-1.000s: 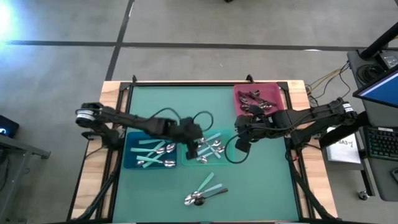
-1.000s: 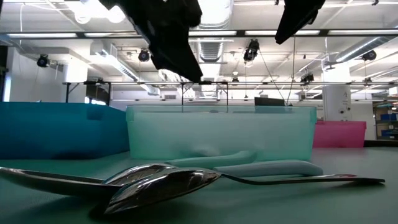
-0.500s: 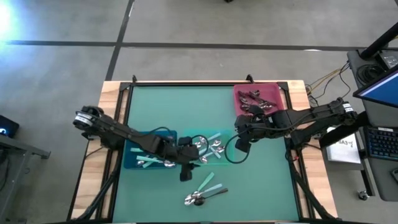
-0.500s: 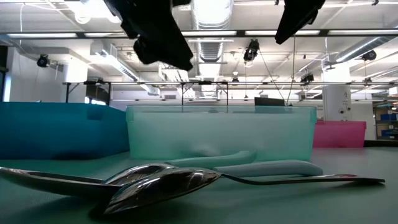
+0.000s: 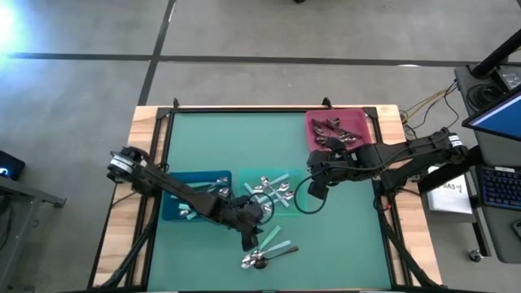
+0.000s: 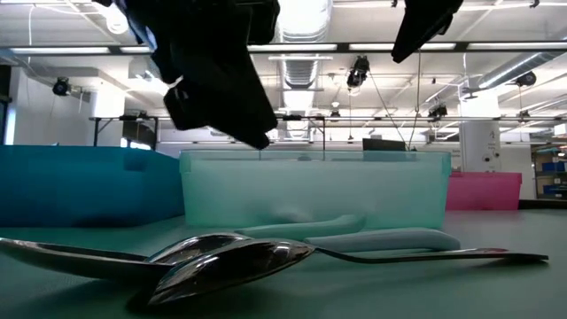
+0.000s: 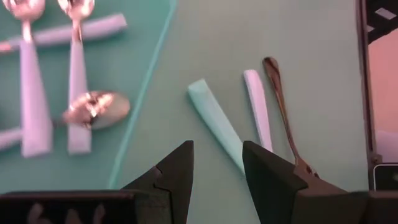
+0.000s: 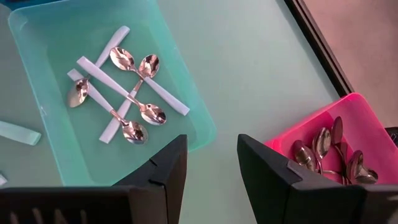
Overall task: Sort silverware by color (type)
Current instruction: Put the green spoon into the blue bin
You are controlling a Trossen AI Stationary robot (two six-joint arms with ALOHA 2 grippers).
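Observation:
Three loose spoons lie flat on the green mat near its near edge (image 5: pixel 269 249): two with light teal handles (image 7: pixel 217 121) (image 7: pixel 258 118) and a dark metal one (image 7: pixel 283 102). Their bowls show close up in the low view (image 6: pixel 221 261). My left gripper (image 5: pixel 249 238) (image 7: pixel 217 155) hangs open just above the mat, beside these handles and touching nothing. My right gripper (image 5: pixel 313 185) (image 8: pixel 211 149) waits open in the air between the teal bin (image 8: pixel 37 99) and the pink bin (image 8: pixel 367 118). Several spoons lie in each bin.
The blue bin (image 5: pixel 169 205) and teal bin (image 5: pixel 286 174) stand side by side on the mat, and the pink bin (image 5: pixel 358 118) stands at its far right corner. Open green mat lies toward the far edge (image 5: pixel 236 138). A raised black frame (image 5: pixel 383 203) borders the mat.
My left gripper has moved from above the teal bin toward the table's near edge and downward, and now hangs over the loose spoons. The right arm and the spoons have stayed where they were.

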